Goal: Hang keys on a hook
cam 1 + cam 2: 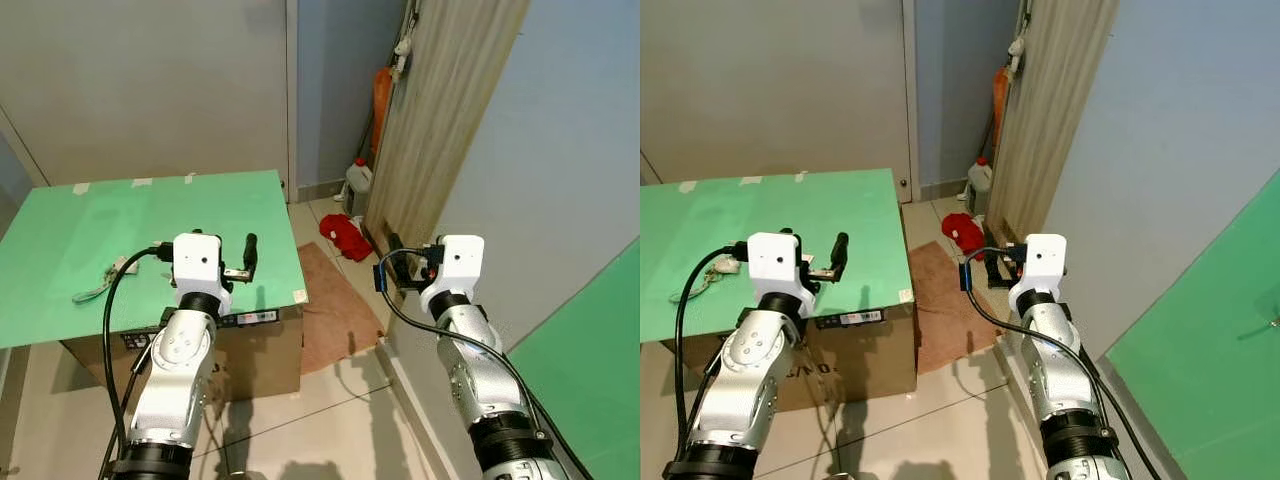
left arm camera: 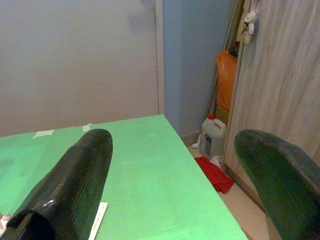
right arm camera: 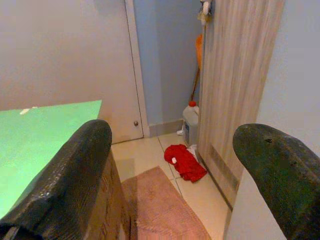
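A bunch of keys [image 1: 101,281] with a pale green strap lies on the green tabletop [image 1: 150,215], near its left front. My left gripper [image 1: 238,262] hovers over the table's front right part, open and empty, to the right of the keys. My right gripper [image 1: 398,258] is held out over the floor beside the tall wooden panel [image 1: 450,110], open and empty. High on that panel's edge a small white thing [image 1: 404,42] hangs; the hook itself is too small to make out.
The green top rests on a cardboard box [image 1: 255,350]. On the tiled floor lie a brown mat [image 1: 335,305] and a red cloth [image 1: 345,236]; a white jug [image 1: 359,183] and an orange item [image 1: 381,100] stand in the corner. A white door [image 1: 150,85] is behind the table.
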Available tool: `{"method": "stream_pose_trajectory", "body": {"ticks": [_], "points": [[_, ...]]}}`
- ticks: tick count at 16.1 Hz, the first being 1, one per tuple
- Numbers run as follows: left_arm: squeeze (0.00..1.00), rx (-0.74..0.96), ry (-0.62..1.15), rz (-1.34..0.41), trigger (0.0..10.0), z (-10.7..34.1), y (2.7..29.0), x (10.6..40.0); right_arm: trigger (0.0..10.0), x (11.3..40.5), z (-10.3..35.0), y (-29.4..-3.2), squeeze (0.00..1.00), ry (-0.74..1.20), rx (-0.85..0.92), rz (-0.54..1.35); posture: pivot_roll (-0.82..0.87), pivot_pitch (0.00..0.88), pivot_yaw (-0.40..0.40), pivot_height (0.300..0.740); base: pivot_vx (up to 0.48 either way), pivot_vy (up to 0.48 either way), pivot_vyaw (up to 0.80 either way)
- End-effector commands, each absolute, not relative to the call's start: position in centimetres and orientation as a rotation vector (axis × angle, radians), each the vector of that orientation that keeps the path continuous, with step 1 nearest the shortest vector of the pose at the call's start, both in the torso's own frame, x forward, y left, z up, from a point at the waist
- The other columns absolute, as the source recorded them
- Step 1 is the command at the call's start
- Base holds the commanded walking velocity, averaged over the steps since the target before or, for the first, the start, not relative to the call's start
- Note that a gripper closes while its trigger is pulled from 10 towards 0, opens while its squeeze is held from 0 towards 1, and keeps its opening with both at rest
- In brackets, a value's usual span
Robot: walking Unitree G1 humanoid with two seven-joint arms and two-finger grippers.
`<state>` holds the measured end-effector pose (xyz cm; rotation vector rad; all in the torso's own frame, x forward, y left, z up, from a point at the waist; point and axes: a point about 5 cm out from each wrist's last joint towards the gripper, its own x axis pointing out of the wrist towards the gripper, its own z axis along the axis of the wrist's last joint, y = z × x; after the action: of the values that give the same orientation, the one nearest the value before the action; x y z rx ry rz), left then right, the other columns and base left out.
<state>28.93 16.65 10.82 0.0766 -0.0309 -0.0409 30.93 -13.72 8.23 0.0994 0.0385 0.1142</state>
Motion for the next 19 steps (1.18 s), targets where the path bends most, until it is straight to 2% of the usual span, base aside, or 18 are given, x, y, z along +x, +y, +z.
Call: {"method": "stream_pose_trajectory", "body": {"ticks": [1, 9, 11, 13, 17, 19], "points": [[0.0, 0.071, -0.035, -0.059, 10.0, 11.0, 16.32, 29.2, 10.0, 31.12, 8.43, -13.82, 0.0, 0.031, 0.107, 0.11, 0.03, 0.0, 0.004, 0.74, 0.0, 0.0, 0.0], [0.0, 0.04, -0.001, -0.056, 10.0, 10.41, 16.03, 29.13, 10.0, 30.98, 7.98, -13.59, 0.0, 0.056, 0.099, 0.132, 0.03, 0.0, 0.001, 0.74, -0.355, 0.283, 0.0], [0.0, 0.051, 0.001, -0.036, 10.0, 10.38, 16.28, 29.15, 10.0, 30.97, 7.92, -13.55, 0.0, 0.061, 0.098, 0.134, 0.03, 0.0, 0.001, 0.74, 0.0, 0.437, 0.0], [0.0, 0.065, 0.002, -0.032, 10.0, 10.38, 16.29, 29.16, 10.0, 30.91, 7.97, -13.24, 0.0, 0.057, 0.105, 0.171, 0.03, 0.0, 0.0, 0.74, 0.0, 0.0, 0.0], [0.0, 0.06, 0.011, -0.025, 10.0, 10.26, 16.32, 29.07, 10.0, 30.83, 7.83, -13.24, 0.0, 0.072, 0.074, 0.17, 0.03, 0.0, -0.001, 0.74, 0.0, 0.0, 0.73], [0.0, 0.061, 0.017, -0.024, 10.0, 10.14, 16.33, 29.07, 10.0, 30.88, 7.51, -13.52, 0.0, 0.093, 0.061, 0.14, 0.03, 0.0, -0.002, 0.74, 0.0, 0.0, 0.0]]}}
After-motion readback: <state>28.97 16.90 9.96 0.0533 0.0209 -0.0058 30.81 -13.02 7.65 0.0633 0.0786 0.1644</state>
